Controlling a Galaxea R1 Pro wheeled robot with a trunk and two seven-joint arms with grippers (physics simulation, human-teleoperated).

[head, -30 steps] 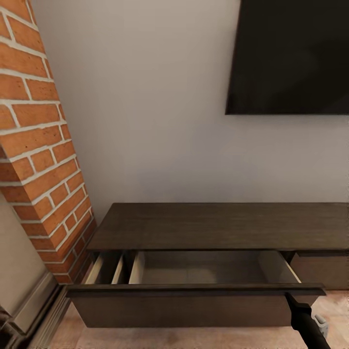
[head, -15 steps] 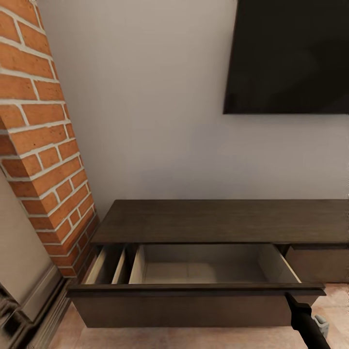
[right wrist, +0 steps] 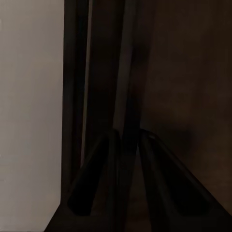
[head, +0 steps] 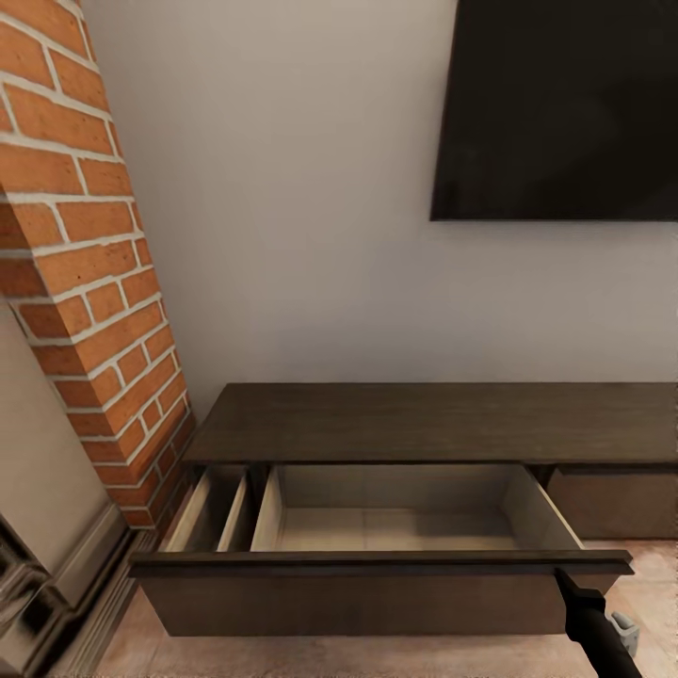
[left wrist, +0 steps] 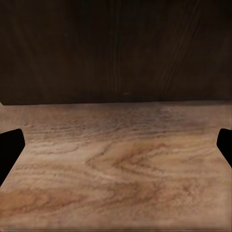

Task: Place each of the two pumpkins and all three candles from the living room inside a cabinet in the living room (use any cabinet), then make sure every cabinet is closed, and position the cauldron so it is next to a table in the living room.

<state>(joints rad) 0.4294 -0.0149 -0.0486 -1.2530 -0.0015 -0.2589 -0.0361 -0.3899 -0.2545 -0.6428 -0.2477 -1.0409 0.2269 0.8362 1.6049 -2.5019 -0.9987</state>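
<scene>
— Right, what have you got on the head camera?

— I'm facing the cabinet [head: 443, 424], the long dark brown console under the black TV [head: 560, 108] on the grey wall. Its left drawer [head: 377, 527] is pulled well out, and I see a pale bare bottom inside with a narrow divided section at its left end. The drawer to the right looks flush with the carcass. The brick fireplace [head: 80, 282] rises at the left, just beside the cabinet's end.

— And your right arm?

— My right end effector [head: 562, 574] sits at the right end of the drawer front's top lip. On the right wrist camera its two dark fingers [right wrist: 94, 183] stand on either side of a thin dark edge, pinched onto the drawer front.

— The left one?

— The left end effector [left wrist: 116, 150] hangs low in front of a dark wood panel. Its fingertips show at the two edges of the left wrist picture, spread wide with nothing between them but light wood plank floor [left wrist: 121, 164].
</scene>
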